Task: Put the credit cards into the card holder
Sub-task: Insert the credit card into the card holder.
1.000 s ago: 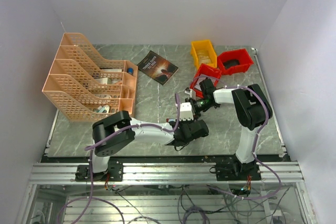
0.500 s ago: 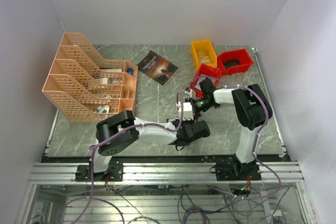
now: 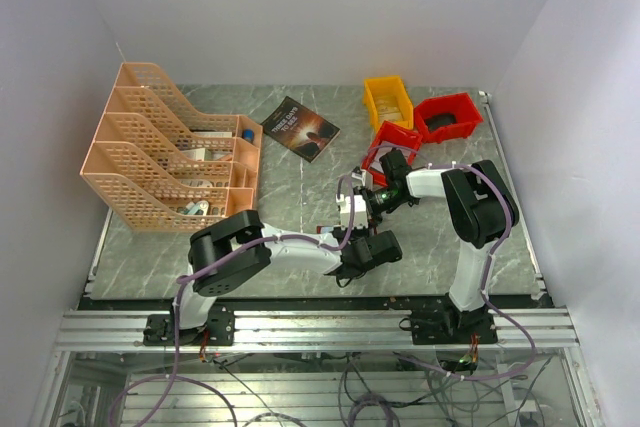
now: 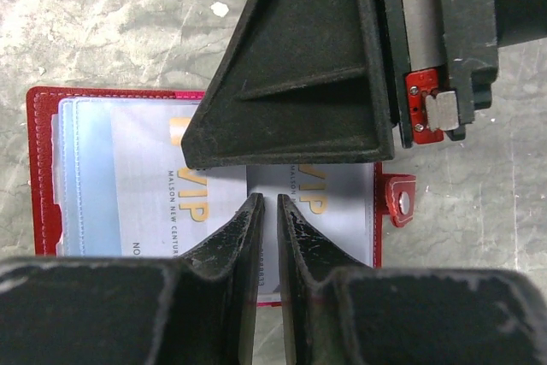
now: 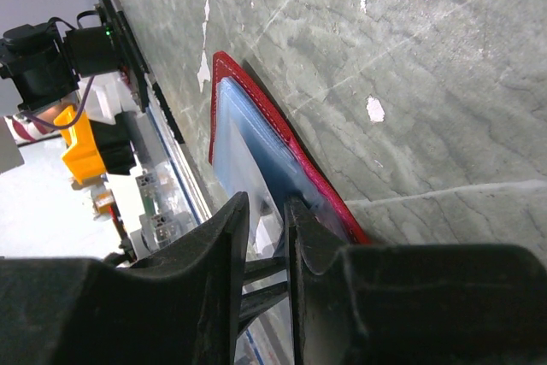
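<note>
Two white cards showed in the card holder (image 4: 43, 177), which lay open and flat on the desk (image 4: 102, 23), across the middle of the left wrist view. The first card (image 4: 141, 181), with gold letters, sat under the clear pockets (image 4: 68, 168) on the left side. The second card (image 4: 333, 211) lay more to the right, near the snap tab (image 4: 399, 200), and looked only partly in. The left gripper (image 4: 267, 204) was nearly closed, with just a thin slit between its jaws, right at the left edge of the second card. I could not tell if it pinched anything. The right gripper (image 5: 267, 211) was nearly closed too, with a pale edge in its slit. I could not tell if that was card or pocket. The step looked like sliding the second card in. To do it well, the card needed to lie flat, line up with the pocket mouth and go in slowly. The holder also needed pressing down so it would not slide on the desk.
</note>
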